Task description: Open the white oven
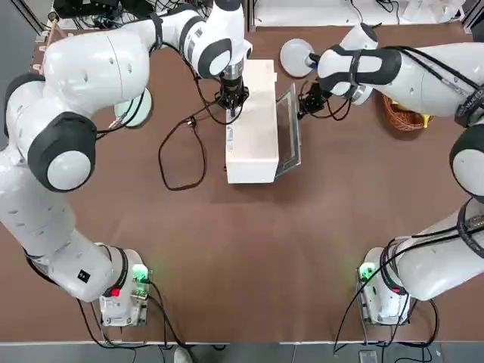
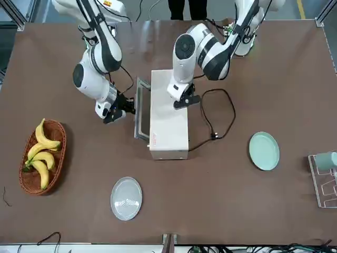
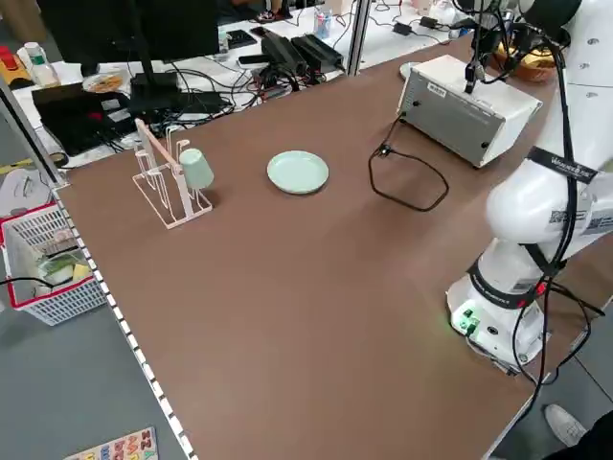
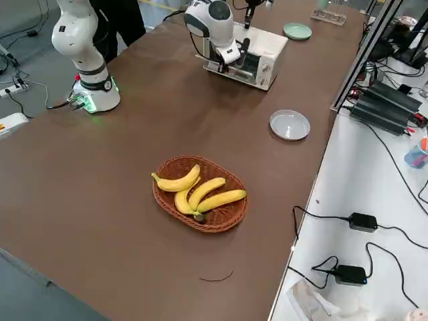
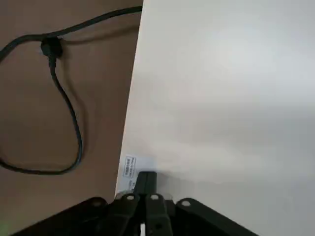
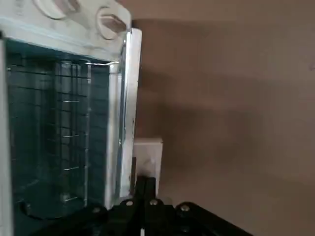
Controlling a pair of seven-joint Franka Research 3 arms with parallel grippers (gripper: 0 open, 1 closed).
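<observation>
White oven (image 1: 252, 125) sat mid-surface, door ajar; left claw (image 1: 231, 106) pressed closed on its top, right claw (image 1: 304, 104) pinched the door's handle.

A wicker basket (image 2: 21, 176) is sitting near one edge of the brown bench (image 2: 221, 211), and it is holding a bunch of yellow bananas (image 2: 41, 153). A grey plate (image 2: 126, 198) is lying flat on its own, well apart from the basket. Across the bench a pale green plate (image 2: 264, 151) is resting flat, and beyond it a pink wire rack (image 3: 163, 187) is standing upright, carrying a green cup (image 3: 196, 169) tilted on its pegs.
</observation>
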